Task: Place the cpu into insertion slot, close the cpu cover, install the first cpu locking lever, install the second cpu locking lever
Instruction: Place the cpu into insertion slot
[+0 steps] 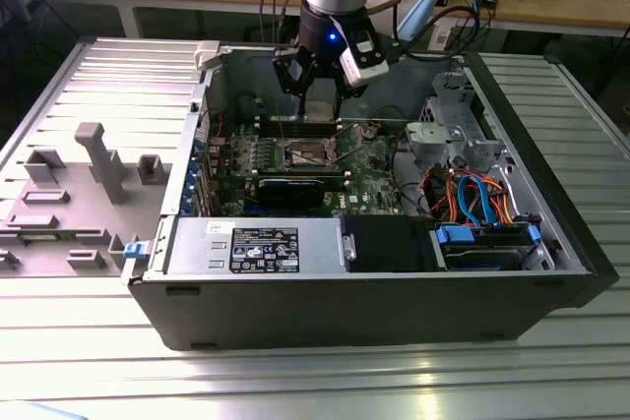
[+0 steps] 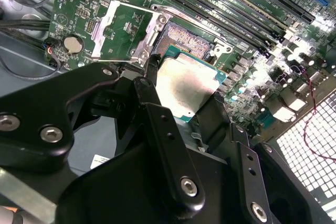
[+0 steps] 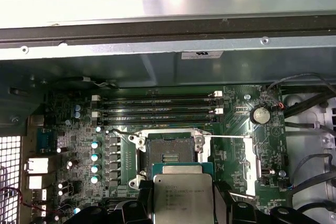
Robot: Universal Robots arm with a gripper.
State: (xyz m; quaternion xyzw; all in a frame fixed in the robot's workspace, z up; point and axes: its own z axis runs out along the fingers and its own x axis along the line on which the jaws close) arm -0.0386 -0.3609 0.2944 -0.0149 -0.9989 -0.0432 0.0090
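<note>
The computer case (image 1: 394, 292) lies on its side with the panel off. In it are the green motherboard (image 1: 369, 159), a power supply (image 1: 256, 243) along the near wall, and blue and orange cables (image 1: 472, 199) toward the exterior view's right. The gripper (image 1: 321, 103) hangs inside the case, its fingers (image 2: 152, 103) clamped on opposite edges of the cpu (image 2: 186, 85), metal top up. The chip hovers over the board just beside the insertion slot (image 3: 169, 153) — not seated in it. The slot lies uncovered (its dark contact field shows), and the cpu cover (image 2: 152, 27) is swung back beside it — near the memory slots (image 3: 157, 109).
</note>
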